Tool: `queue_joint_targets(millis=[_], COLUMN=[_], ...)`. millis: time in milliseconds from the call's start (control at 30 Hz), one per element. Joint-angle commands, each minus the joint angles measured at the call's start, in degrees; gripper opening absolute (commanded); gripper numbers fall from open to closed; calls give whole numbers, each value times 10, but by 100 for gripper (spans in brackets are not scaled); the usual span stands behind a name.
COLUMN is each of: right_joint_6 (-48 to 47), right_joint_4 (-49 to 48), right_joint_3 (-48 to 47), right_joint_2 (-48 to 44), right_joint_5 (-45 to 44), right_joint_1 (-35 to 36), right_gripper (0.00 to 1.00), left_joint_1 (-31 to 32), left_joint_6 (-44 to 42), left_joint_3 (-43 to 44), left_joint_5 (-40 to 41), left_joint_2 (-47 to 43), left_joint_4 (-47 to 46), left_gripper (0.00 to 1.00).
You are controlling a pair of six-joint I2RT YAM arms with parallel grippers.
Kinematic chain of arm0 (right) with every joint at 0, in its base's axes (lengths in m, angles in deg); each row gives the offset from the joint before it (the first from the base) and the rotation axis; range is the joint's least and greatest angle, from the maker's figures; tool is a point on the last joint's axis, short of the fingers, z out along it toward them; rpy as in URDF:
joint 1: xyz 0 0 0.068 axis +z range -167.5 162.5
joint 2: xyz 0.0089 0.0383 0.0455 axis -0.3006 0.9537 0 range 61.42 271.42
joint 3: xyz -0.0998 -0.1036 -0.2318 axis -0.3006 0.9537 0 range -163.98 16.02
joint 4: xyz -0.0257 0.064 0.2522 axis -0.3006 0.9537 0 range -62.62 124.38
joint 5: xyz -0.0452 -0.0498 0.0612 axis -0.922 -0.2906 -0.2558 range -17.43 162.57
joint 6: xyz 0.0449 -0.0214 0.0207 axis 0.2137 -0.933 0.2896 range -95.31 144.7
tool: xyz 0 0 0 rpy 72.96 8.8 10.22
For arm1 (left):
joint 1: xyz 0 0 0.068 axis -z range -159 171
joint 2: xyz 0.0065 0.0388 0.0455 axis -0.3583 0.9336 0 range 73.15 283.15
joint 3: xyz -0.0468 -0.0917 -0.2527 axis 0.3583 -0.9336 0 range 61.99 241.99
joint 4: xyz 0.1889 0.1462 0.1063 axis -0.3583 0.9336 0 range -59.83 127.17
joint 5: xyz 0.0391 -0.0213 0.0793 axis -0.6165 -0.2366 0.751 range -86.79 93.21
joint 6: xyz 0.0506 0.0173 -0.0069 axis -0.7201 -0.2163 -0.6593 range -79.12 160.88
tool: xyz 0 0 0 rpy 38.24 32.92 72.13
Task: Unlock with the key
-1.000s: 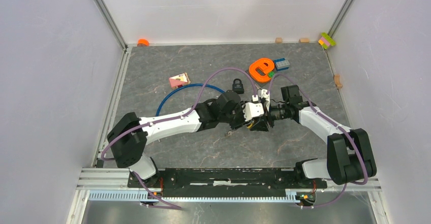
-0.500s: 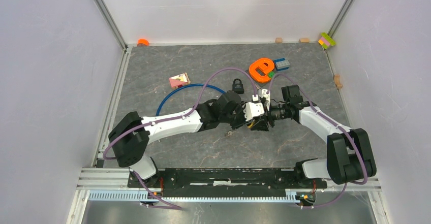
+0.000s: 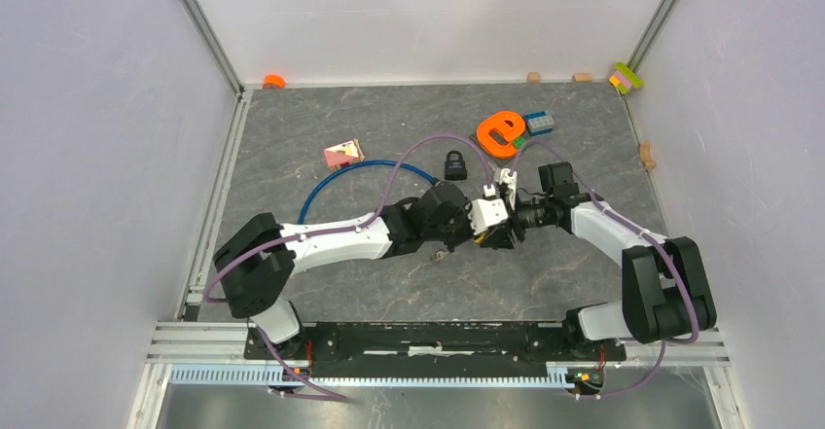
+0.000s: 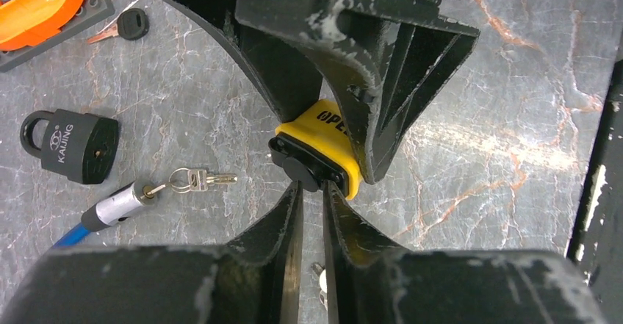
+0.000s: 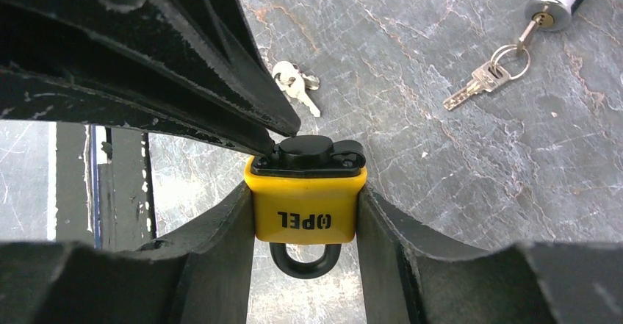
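Two padlocks (image 5: 305, 206), one cable lock (image 4: 110, 205) — keys (image 4: 200, 181) in three places

A grey, stone-patterned tabletop (image 3: 321, 118) with pale and rusty veins serves as the floor of the cell. A plain white back wall (image 3: 428, 11), left wall (image 3: 88, 157) and right wall (image 3: 749, 176) close it in, joined at the far corners by slim metal posts (image 3: 200, 25). A silver rail (image 3: 195, 337) runs along the near edge. The light is soft and even, probably from overhead.

Yellow padlock (image 5: 305, 206) with black lettering; black padlock (image 4: 73, 146); orange piece (image 4: 40, 4); grey surface (image 4: 499, 103), veined white and rust.
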Motion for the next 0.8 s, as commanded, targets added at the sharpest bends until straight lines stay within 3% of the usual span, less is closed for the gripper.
queue_joint_targets(millis=[0, 333, 767], right_joint_6=[26, 27, 18], right_joint_4=[-34, -37, -31], right_joint_3=[-14, -7, 1], right_joint_2=[-6, -5, 8], right_joint_5=[98, 109, 101], right_joint_1=[7, 8, 9], right_gripper=[0, 0, 0], left_joint_1=[18, 30, 30], left_joint_6=[29, 22, -20], left_joint_3=[-11, -17, -44], left_joint_5=[56, 167, 277], left_joint_2=[25, 33, 16], left_joint_4=[-63, -93, -161], left_gripper=[20, 10, 8])
